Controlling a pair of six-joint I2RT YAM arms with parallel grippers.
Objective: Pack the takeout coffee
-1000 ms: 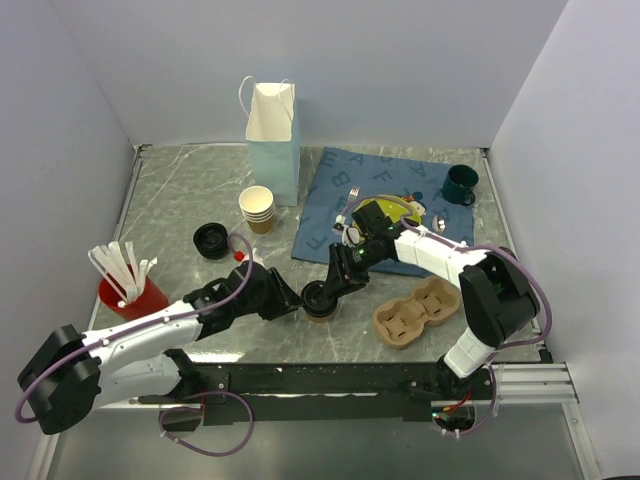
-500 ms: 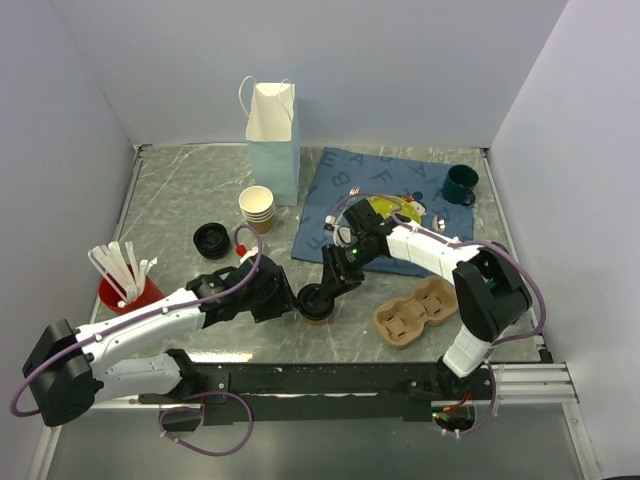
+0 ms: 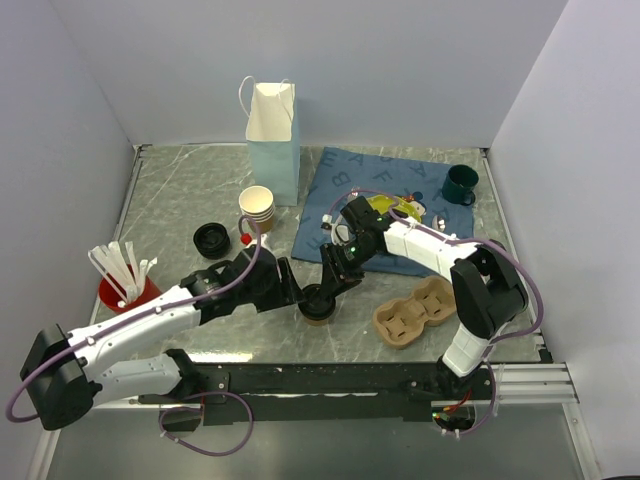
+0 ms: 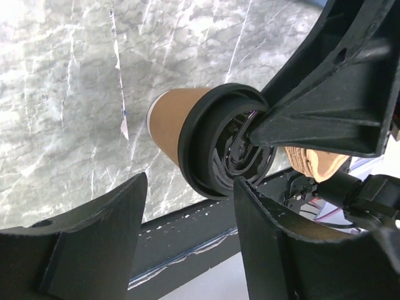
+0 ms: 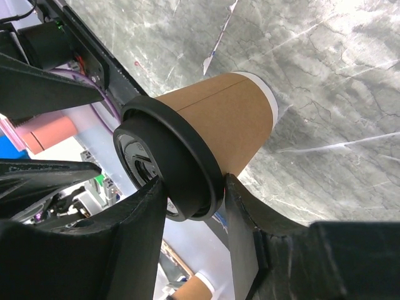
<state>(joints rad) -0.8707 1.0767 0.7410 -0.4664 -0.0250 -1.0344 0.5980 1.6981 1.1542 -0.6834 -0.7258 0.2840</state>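
The takeout coffee (image 3: 318, 305), a brown paper cup with a black lid, stands on the marble table (image 3: 170, 200) near the front edge. My right gripper (image 3: 327, 290) is shut on it; in the right wrist view its fingers (image 5: 145, 219) pinch the lid's rim (image 5: 164, 164) from both sides, above the cup wall (image 5: 225, 115). My left gripper (image 3: 292, 292) stands open just left of the cup. In the left wrist view the lid (image 4: 215, 150) lies just beyond the spread fingertips (image 4: 262, 219), with a gap between them and the cup.
A brown cardboard cup carrier (image 3: 415, 312) lies right of the cup. A pale blue paper bag (image 3: 272, 140) stands at the back, with stacked cream cups (image 3: 257, 208) and a black lid stack (image 3: 211, 240) nearby. A red cup of straws (image 3: 130, 290) is left; blue cloth (image 3: 330, 220) and green mug (image 3: 460, 183) right.
My left gripper has opened and let go of the cup, its arm shifting slightly up and right. The right gripper stays shut on the lid; the cup has barely moved.
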